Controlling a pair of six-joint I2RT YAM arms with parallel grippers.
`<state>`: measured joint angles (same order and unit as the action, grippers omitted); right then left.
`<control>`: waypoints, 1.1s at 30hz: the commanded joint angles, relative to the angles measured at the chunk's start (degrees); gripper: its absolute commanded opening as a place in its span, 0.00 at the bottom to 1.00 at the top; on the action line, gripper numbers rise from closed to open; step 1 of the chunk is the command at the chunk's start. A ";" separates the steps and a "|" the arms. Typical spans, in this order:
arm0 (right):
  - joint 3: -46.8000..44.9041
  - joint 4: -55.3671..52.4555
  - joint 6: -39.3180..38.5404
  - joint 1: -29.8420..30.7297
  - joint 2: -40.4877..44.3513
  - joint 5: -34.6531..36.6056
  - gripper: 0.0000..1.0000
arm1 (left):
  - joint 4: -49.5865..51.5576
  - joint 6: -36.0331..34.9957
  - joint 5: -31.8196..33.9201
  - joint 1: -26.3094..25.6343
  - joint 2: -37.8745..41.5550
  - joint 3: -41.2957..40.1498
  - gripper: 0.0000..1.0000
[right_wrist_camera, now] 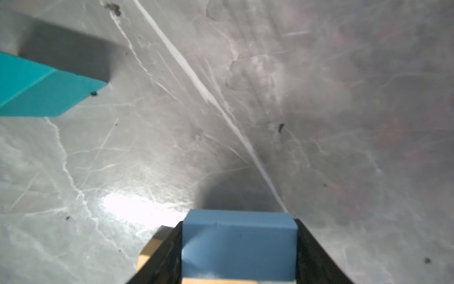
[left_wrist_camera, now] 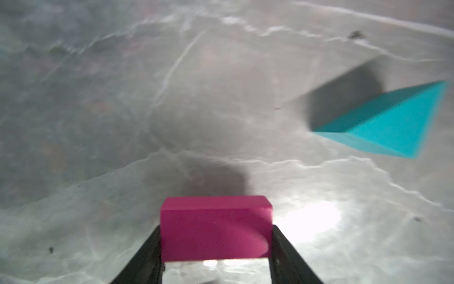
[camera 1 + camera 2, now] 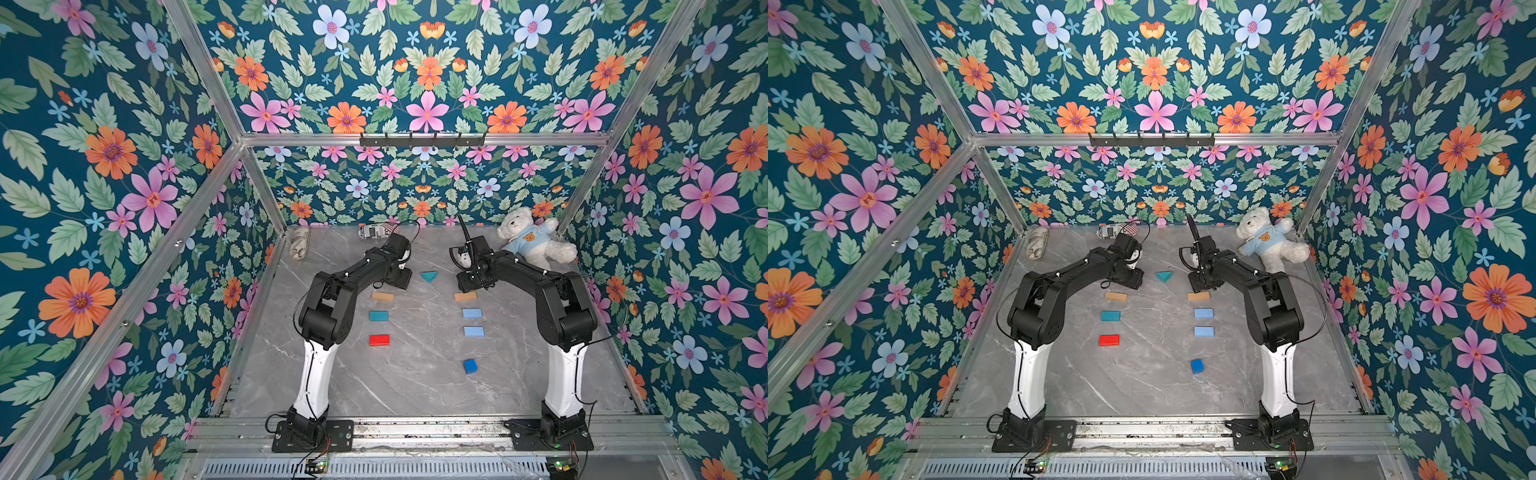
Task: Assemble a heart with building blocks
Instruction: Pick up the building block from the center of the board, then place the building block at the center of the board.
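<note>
The building blocks lie in two columns on the marble table point(image 3: 415, 374), and no heart shows. The left column holds tan point(image 3: 382, 296), teal point(image 3: 378, 316) and red point(image 3: 379, 340) blocks. The right column holds tan point(image 3: 465, 296), two light blue point(image 3: 472, 313) point(image 3: 474, 331) and a dark blue cube point(image 3: 470, 366). A teal triangle point(image 3: 429, 276) point(image 2: 393, 127) lies between the grippers. My left gripper point(image 2: 216, 228) point(image 3: 401, 281) is shut on a magenta block point(image 2: 216, 236), low at the table. My right gripper point(image 1: 239, 221) point(image 3: 469, 286) is shut on a light blue block point(image 1: 238, 248), just above the tan block point(image 1: 149, 246).
A white teddy bear point(image 3: 532, 239) lies at the back right corner. A crumpled printed can point(image 3: 376, 230) and a pale wrapped bundle point(image 3: 299, 243) lie along the back edge. Floral walls with metal frame posts close in the table on three sides.
</note>
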<state>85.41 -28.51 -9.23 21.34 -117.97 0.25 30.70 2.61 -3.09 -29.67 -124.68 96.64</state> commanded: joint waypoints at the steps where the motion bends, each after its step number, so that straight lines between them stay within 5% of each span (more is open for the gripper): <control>1: -0.90 0.49 -1.93 0.12 1.36 -0.69 0.37 | 2.06 -2.75 -0.16 -1.22 -0.84 1.31 0.48; 33: -7.36 6.93 -2.02 0.02 5.56 0.14 0.33 | 3.40 -5.51 1.07 -5.31 -6.09 6.57 0.48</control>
<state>78.02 -22.46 -11.18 21.37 -112.92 0.45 32.99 -1.89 -2.85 -34.94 -130.28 102.80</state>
